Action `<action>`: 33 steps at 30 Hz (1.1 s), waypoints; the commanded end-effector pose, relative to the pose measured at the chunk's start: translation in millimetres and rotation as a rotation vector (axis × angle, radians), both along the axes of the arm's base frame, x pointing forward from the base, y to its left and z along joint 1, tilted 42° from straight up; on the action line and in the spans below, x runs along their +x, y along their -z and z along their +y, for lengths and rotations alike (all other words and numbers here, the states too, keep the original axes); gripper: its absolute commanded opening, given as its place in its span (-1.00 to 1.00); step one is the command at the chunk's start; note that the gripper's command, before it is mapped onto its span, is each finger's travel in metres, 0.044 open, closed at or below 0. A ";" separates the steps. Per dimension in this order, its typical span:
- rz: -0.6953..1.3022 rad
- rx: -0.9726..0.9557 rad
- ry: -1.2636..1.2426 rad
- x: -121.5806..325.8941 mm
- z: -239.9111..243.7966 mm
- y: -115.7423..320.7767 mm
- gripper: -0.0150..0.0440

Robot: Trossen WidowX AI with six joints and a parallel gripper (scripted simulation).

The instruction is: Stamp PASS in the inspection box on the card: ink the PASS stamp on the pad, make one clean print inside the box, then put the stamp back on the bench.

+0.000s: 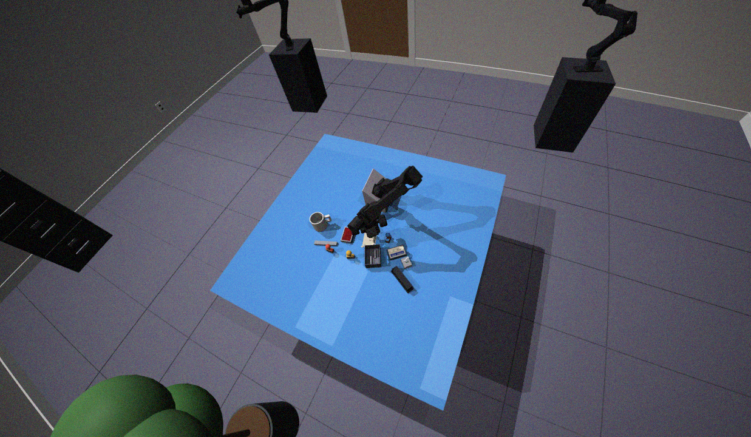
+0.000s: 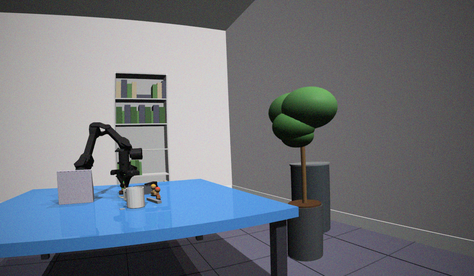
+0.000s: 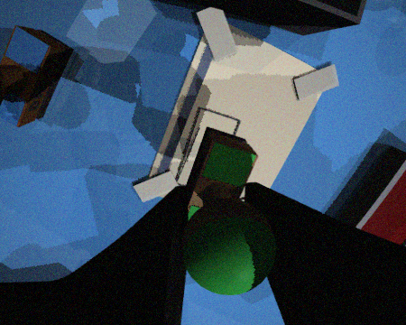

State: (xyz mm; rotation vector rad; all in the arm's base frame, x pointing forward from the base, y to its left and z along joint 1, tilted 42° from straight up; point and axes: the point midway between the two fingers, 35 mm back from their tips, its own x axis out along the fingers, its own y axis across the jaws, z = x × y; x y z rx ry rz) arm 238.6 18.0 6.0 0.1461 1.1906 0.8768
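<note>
My gripper (image 3: 216,195) (image 1: 370,233) (image 2: 124,185) is shut on the green-knobbed stamp (image 3: 230,259), a brown block with a green patch on top. It holds the stamp over the cream card (image 3: 266,108) (image 1: 368,240); the wrist view shows the box outline (image 3: 218,114) extending past the stamp's far end. The stamp's underside and much of the box are hidden. No print shows in the visible part of the box; whether one lies under the stamp I cannot tell. The red ink pad (image 3: 394,208) (image 1: 346,235) lies beside the card.
A blue stamp (image 3: 27,50) (image 1: 388,237), a red-knobbed stamp (image 1: 328,248) (image 2: 157,189) and a yellow-knobbed stamp (image 1: 349,254) (image 2: 153,186) stand nearby. A black tray (image 1: 373,264) adjoins the card's far side. A mug (image 1: 317,221) (image 2: 135,197) and grey bar (image 1: 325,243) (image 2: 154,200) are beyond the pad.
</note>
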 end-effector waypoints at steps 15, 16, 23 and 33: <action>-0.009 -0.007 -0.002 -1.5 -21.0 -23.0 -0.49; -0.009 -0.007 -0.002 -1.8 -22.0 -24.2 -0.49; -0.009 -0.006 -0.003 -3.9 -28.8 -32.9 -0.49; -0.013 -0.007 -0.004 21.2 -38.3 -35.0 -0.49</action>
